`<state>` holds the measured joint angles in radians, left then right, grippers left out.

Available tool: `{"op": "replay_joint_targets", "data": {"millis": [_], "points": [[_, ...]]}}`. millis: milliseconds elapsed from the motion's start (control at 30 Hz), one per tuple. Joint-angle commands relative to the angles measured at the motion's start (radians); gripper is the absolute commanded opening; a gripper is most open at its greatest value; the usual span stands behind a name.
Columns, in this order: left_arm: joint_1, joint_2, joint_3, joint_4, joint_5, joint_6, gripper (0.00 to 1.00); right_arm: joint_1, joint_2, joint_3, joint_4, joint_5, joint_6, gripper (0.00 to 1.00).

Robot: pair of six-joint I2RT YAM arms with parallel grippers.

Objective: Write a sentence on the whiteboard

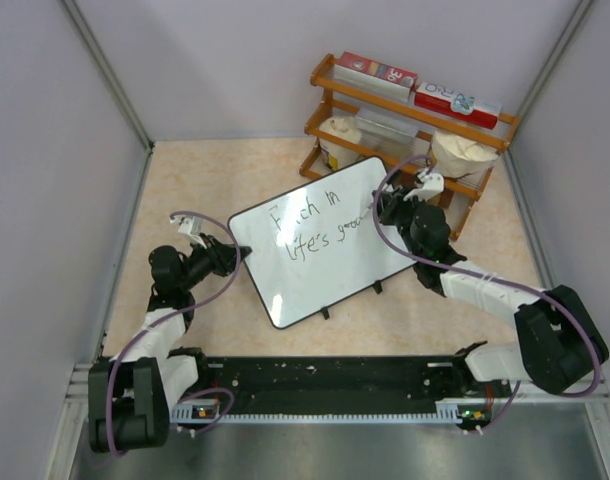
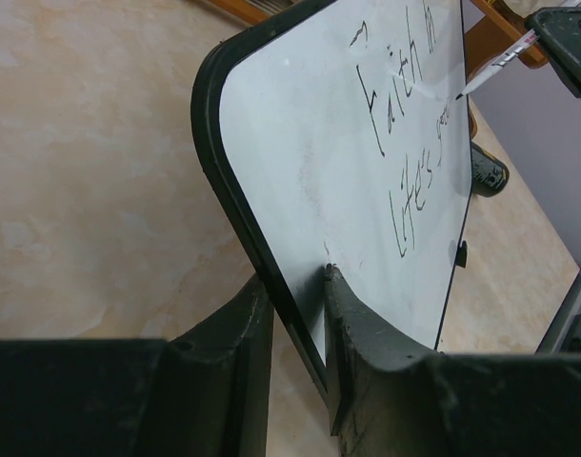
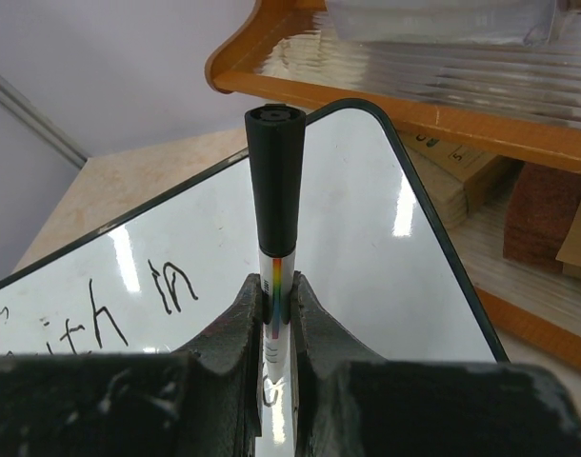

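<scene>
Two lines of the sentence (image 1: 317, 226) stand on the whiteboard (image 1: 325, 275), which lies askew mid-table (image 1: 200, 175): "Faith in", then "Life's goo…", the last word apparently unfinished. Left claw (image 2: 296, 278) clamps the board's near rim. Farther off, right claw (image 3: 277, 286) pinches a marker (image 3: 275, 181), its tip at the second line's end.

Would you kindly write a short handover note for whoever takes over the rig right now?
Left hand: shut on the whiteboard rim.
Right hand: shut on the marker, tip by the second line's end.
Whiteboard: mid-table, before the wooden rack.
Done: the sentence reads "Faith in / Life's goo" so far.
Left: finish the last word, its end hidden under the right arm in the top view; then lift the marker off.
</scene>
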<state>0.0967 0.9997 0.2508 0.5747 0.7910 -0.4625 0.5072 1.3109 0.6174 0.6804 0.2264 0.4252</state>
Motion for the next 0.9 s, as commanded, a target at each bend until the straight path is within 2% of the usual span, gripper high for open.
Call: {"op": "replay_joint_targets", "data": {"millis": [0, 533, 867], "points": [[-0.005, 0.016, 0.004, -0.019, -0.027, 0.081, 0.0, -0.012, -0.026, 0.062, 0.024, 0.022, -0.022, 0.0], [-0.005, 0.016, 0.004, -0.016, -0.027, 0.081, 0.0, -0.01, 0.088, 0.148, 0.021, 0.019, -0.04, 0.0], [-0.005, 0.016, 0.004, -0.019, -0.027, 0.081, 0.0, -0.012, 0.082, 0.096, 0.028, 0.011, -0.032, 0.0]]}}
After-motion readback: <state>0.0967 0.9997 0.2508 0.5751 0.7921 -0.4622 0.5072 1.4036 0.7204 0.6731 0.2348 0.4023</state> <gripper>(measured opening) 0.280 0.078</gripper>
